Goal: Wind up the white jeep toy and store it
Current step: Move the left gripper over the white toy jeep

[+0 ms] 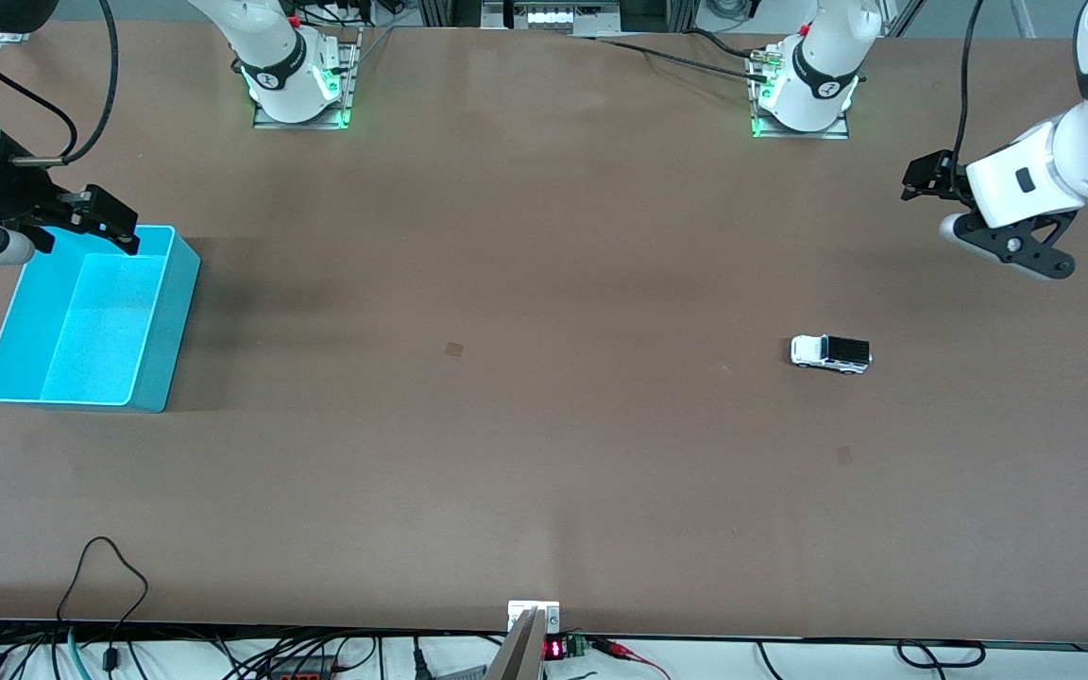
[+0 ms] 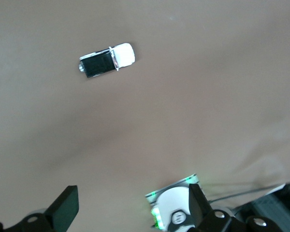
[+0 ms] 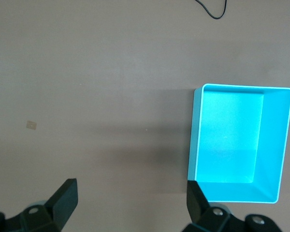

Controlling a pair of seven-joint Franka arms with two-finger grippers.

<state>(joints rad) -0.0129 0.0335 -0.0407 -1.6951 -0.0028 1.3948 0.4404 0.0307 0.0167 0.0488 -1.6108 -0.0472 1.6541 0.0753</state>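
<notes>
The white jeep toy [image 1: 830, 352] stands on its wheels on the brown table toward the left arm's end; it also shows in the left wrist view [image 2: 108, 60]. The cyan bin [image 1: 91, 316] sits empty at the right arm's end and shows in the right wrist view [image 3: 239, 142]. My left gripper [image 1: 926, 179] is open and empty, up in the air over bare table beside the jeep, well apart from it; in its wrist view [image 2: 133, 203] the jaws are wide. My right gripper [image 1: 100, 219] is open and empty over the bin's rim; its wrist view [image 3: 131, 198] shows wide jaws.
The two arm bases [image 1: 294, 80] [image 1: 804, 90] stand at the table's edge farthest from the front camera. A black cable [image 1: 110, 576] loops onto the table at the nearest edge. Two small tape marks [image 1: 454, 349] [image 1: 843, 454] lie on the table.
</notes>
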